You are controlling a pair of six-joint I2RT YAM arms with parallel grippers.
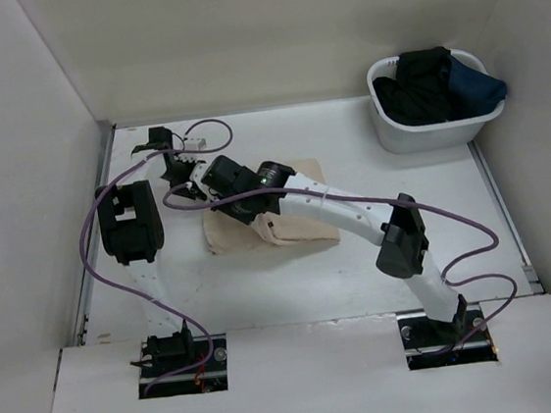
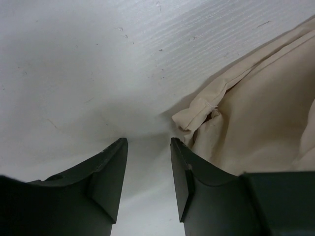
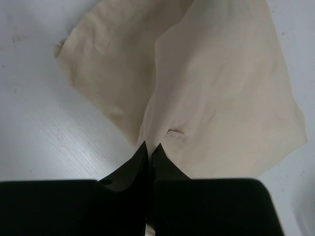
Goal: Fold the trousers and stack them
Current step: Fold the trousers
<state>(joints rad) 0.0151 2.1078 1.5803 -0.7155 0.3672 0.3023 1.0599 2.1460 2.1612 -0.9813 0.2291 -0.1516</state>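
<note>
Pinching trousers [image 3: 221, 88] — right gripper [image 3: 150, 146]; right arm [image 1: 345, 209] hides cloth's middle

- We see a white basket [image 1: 433, 135] at the far right corner of the white surface [image 1: 348, 145].
- Inside it we find a black garment [image 1: 420, 83] and a navy garment [image 1: 478, 87], heaped above its rim.

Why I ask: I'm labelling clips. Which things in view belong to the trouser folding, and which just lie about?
Job: trousers; right pincer, shut on them; left pincer, open beside them.
Lying about: white basket; dark garments in it.
</note>
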